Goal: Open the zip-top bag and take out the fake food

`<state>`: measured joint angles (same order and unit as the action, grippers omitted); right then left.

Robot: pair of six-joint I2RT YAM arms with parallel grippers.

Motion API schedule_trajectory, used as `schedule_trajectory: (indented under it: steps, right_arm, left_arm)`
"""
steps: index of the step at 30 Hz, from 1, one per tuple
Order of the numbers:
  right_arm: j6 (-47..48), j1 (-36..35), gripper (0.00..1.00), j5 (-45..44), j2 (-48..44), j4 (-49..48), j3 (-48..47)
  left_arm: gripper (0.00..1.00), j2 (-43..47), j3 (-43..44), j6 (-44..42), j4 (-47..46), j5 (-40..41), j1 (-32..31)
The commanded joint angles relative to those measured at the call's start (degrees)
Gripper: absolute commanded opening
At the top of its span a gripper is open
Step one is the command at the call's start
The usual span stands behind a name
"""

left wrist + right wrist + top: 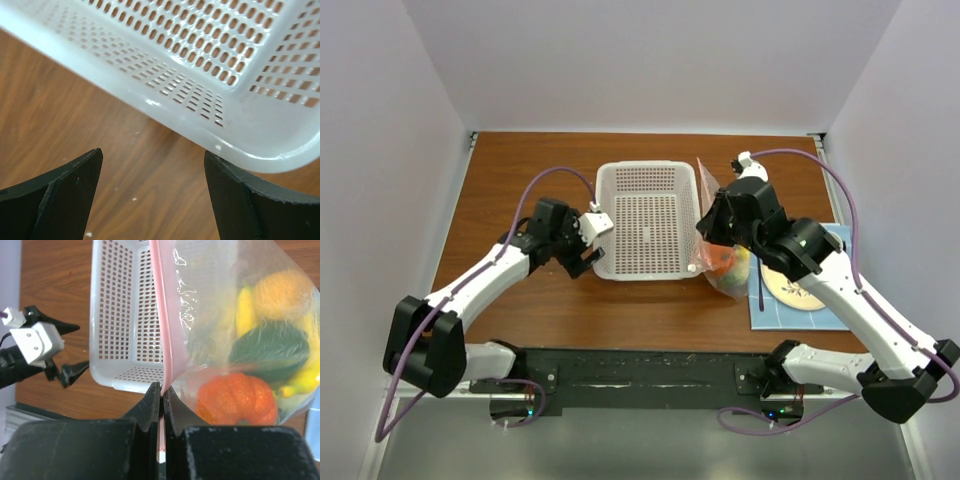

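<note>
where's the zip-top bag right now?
Top view, right of centre: the zip-top bag is just beside the white basket, on its right, with its pink zip edge pinched in the right gripper.

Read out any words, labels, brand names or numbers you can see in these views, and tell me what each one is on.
No readable text in any view.
The white basket: plain perforated plastic, no label.
The zip-top bag: clear with a pink zip strip, no print visible.
The blue mat: only faint grid lines.
The plate: a small dark motif, too small to tell whether it is lettering.
</note>
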<state>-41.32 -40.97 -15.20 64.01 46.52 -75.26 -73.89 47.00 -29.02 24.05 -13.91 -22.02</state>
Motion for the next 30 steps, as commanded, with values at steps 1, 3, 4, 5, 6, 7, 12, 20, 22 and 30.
schedule_trajectory:
  steps: [1, 3, 4, 5, 6, 7, 12, 20, 22, 30]
  right_arm:
    - [2.56, -0.07, 0.0, -5.0, -1.61, 2.07, -6.46]
    - [4.14, -0.16, 0.0, -7.55, -1.43, 4.01, -11.82]
    - [5.01, -0.07, 0.0, -9.65, -1.34, 5.23, -13.75]
    - [6.59, -0.07, 0.0, -10.54, -1.26, 5.51, -17.6]
    - [7.56, -0.07, 0.0, -11.51, -0.99, 5.77, -19.64]
    - [8.35, -0.16, 0.0, -11.95, -0.38, 6.38, -22.01]
    - [11.26, -0.07, 0.0, -8.89, 6.9, 7.97, -38.97]
    - [11.79, -0.34, 0.0, 18.94, 22.63, 0.33, -53.3]
    - [11.53, -1.74, 0.0, 26.87, 30.51, -0.99, -59.52]
    - [13.46, -9.74, 0.0, 31.54, 46.65, -5.27, -73.99]
  left_arm:
    - [0.87, 2.17, 1.24, 4.14, -0.15, -1.74, -2.76]
    - [0.87, 2.6, 1.86, 3.27, -0.15, 2.11, -2.59]
    - [0.87, 3.57, 2.21, 2.83, -0.32, 3.87, -2.33]
    - [0.88, 4.1, 2.56, 2.48, -1.28, 5.46, -1.8]
    - [0.89, 4.71, 3.09, 2.3, -1.99, 6.78, 0.38]
    - [0.94, 5.67, 5.53, 2.64, -2.95, 7.75, 2.14]
    - [1.0, 5.77, 18.89, 13.69, -4.71, 4.71, 18.81]
    - [1.0, 2.25, 38.24, 21.45, 5.65, -25.6, 33.61]
    - [1.0, 2.87, 43.14, 22.33, 7.4, -34.31, 36.08]
    - [1.0, 3.67, 47.76, 43.57, -4.16, -58.19, 54.85]
